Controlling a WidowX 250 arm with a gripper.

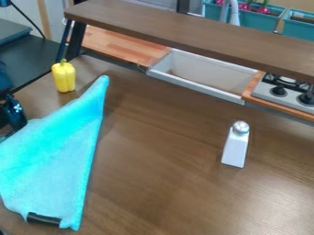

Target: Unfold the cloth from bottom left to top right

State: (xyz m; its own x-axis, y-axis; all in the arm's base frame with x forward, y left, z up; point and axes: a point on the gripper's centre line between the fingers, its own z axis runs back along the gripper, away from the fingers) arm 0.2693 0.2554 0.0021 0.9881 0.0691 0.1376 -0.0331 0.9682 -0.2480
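The cloth lies at eight o'clock on the brown surface, doubled into a rough triangle, its long straight edge running from a peak near eleven o'clock down towards seven. A black strip sits on its lower hem. The gripper is at nine o'clock, beside the cloth's upper left edge; how wide it is, and whether it has hold of any fabric, I cannot tell.

I judge the unfolding to be at its start, at the taking of the corner. The next move calls for a pinch on the upper layer alone at lower left, then a lift and a sweep towards two o'clock; catching both layers would drag the whole cloth.

Further out, a yellow pepper stands at ten o'clock, near the cloth's peak, and a white shaker at four. No writing can be made out, on the strip or elsewhere.
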